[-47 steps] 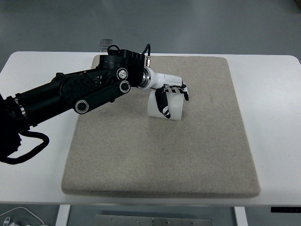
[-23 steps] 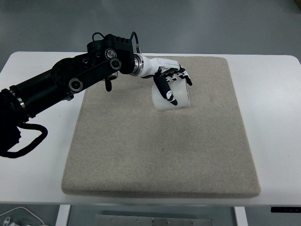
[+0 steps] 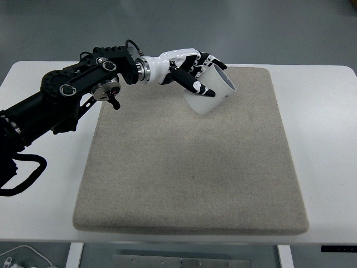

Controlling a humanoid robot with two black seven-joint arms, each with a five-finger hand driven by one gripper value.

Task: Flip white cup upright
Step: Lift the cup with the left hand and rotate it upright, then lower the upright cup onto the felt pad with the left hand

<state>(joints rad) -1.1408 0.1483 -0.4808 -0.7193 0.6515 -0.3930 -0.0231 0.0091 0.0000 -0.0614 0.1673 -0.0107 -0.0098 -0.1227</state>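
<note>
The white cup (image 3: 211, 91) is held above the far part of the grey mat (image 3: 189, 167), tilted with its open mouth facing up and to the right. My left hand (image 3: 195, 72) is shut on the cup, its white and black fingers wrapped around the cup's left side. The black left arm (image 3: 72, 95) comes in from the left edge over the white table. The right arm is out of the picture.
A white table (image 3: 318, 139) lies under the mat, with bare strips to the left and right. A black cable loop (image 3: 25, 173) hangs near the left edge. More cabling shows at the bottom left corner (image 3: 17, 258).
The left hand has lifted the cup off the mat and turned it from lying on its side to mouth tilted upward, moving it toward the far edge. The arm has swung back and left.
</note>
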